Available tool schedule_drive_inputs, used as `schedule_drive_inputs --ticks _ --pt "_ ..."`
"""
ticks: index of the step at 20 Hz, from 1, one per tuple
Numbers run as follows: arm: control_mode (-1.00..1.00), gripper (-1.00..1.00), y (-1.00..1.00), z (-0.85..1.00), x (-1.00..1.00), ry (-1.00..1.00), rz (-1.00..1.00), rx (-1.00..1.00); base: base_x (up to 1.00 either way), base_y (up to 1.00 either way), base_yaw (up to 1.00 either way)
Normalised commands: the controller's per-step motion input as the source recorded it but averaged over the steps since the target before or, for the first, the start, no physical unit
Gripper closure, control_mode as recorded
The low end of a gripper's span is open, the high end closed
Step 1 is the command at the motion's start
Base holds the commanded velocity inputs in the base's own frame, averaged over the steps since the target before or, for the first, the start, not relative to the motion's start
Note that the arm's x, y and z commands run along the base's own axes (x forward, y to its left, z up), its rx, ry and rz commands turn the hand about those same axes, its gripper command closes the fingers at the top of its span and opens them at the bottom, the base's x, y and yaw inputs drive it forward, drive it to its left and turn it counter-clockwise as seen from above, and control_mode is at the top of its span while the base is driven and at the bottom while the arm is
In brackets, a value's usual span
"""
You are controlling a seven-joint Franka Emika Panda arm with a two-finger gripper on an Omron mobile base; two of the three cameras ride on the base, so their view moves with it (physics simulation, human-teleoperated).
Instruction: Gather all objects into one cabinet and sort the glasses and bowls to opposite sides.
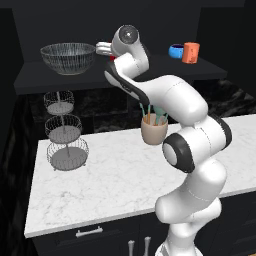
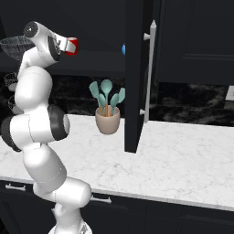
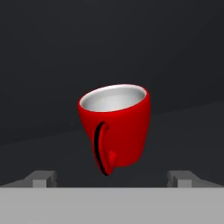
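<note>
Fingers (image 3: 112,178) spread wide, level at cabinet shelf (image 1: 150,75), red cup (image 3: 114,127) just ahead, untouched

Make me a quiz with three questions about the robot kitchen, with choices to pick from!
1. Where is the big see-through bowl?
A. on the dark cabinet shelf
B. on the white counter
C. in the wire basket stand

2. What colour is the cup right in front of the gripper?
A. blue
B. red
C. green

3. How are the robot's jaws?
A. squeezed shut on the cup
C. wide open, one on each side, not touching the cup
B. holding a spoon

Answers:
1. A, the left base view shows it on the shelf, left of the arm.
2. B, the hand view shows a glossy red cup.
3. C, the hand view shows both tips well clear of the cup.
</note>
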Motion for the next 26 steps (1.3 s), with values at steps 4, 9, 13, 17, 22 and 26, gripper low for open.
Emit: schedule_drive_inputs --ticks 4,9,13,17,22,26 --pt "-1.0 -1.0 0.0 0.0 0.22 0.0 0.0 0.0 0.0 0.0 0.0" --pt "-1.0 -1.0 0.0 0.0 0.17 0.0 0.0 0.0 0.0 0.0 0.0" --pt "-1.0 -1.0 0.0 0.0 0.11 0.0 0.0 0.0 0.0 0.0 0.0" --pt "-1.0 -1.0 0.0 0.0 0.11 0.0 0.0 0.0 0.0 0.0 0.0" --pt "-1.0 -1.0 0.0 -0.06 0.06 0.0 0.0 0.0 0.0 0.0 0.0" --pt "-1.0 -1.0 0.0 -0.14 0.09 0.0 0.0 0.0 0.0 0.0 0.0"
